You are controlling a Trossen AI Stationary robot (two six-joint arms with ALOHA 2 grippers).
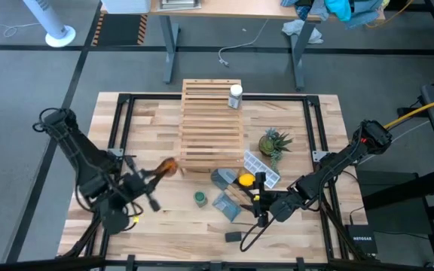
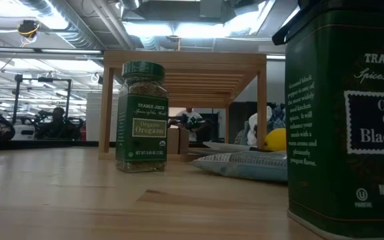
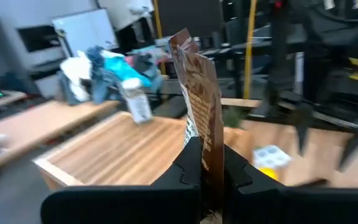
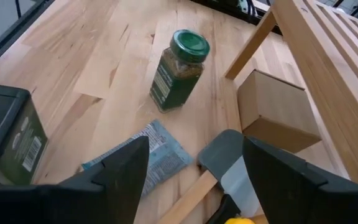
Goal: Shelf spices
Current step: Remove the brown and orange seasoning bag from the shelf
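Spices lie in several places around the shelf (image 1: pixel 212 124), a light-wood slatted rack standing in the middle of the table (image 1: pixel 149 120). Left gripper (image 1: pixel 154 179) is pressed together on the brown packet (image 3: pixel 201 112), pinching it upright above the table, just left of the near left corner of the shelf. White-capped bottle (image 1: pixel 235 96) stands on top of the shelf at its far right part. Green-lidded jar (image 1: pixel 200 198) stands on the table near the shelf, and the dark tin (image 4: pixel 8 134) is at the near side too. Right gripper (image 1: pixel 260 200) hangs over the near right area with its fingers spread and holds nothing; below it are a grey pouch (image 4: pixel 160 155) and a yellow round object (image 1: pixel 246 180).
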